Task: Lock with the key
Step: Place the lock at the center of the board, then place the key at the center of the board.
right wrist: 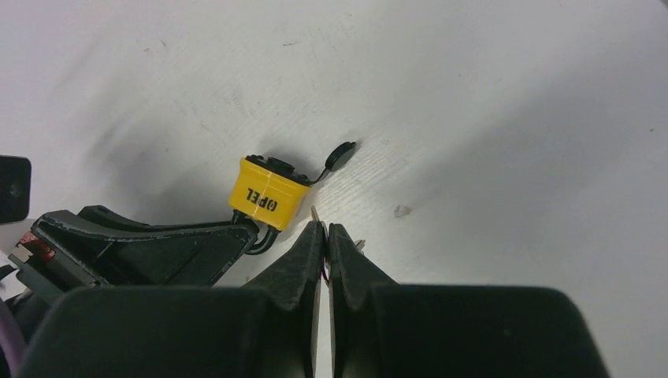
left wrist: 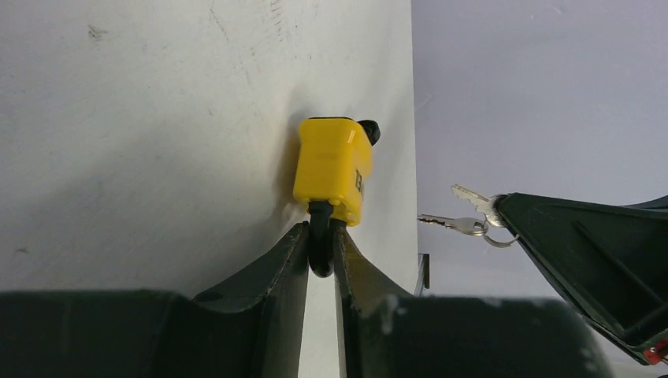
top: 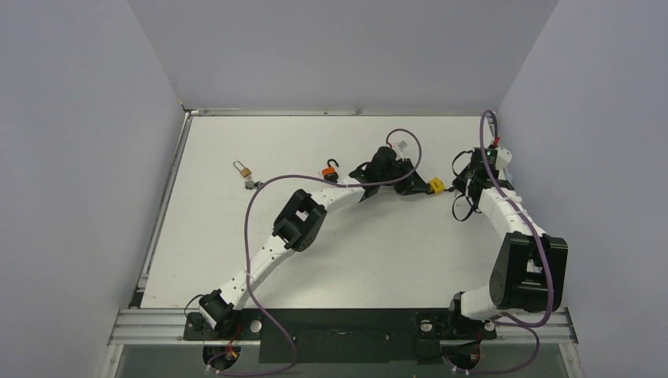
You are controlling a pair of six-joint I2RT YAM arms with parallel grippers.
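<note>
A yellow padlock (top: 435,186) lies on the white table between the two arms. My left gripper (left wrist: 321,236) is shut on its black shackle (left wrist: 319,244), with the yellow body (left wrist: 332,169) just beyond the fingertips. It also shows in the right wrist view (right wrist: 266,193), with a black keyhole flap open at its far end. My right gripper (right wrist: 321,230) is shut on a pair of silver keys on a ring (left wrist: 470,216), close beside the padlock body. The key blades and the ring poke out past its fingers.
An orange padlock with open shackle (top: 332,170) lies at the left arm's forearm. A small brass padlock with keys (top: 244,174) lies farther left. Purple-grey walls close in the table at the back and both sides.
</note>
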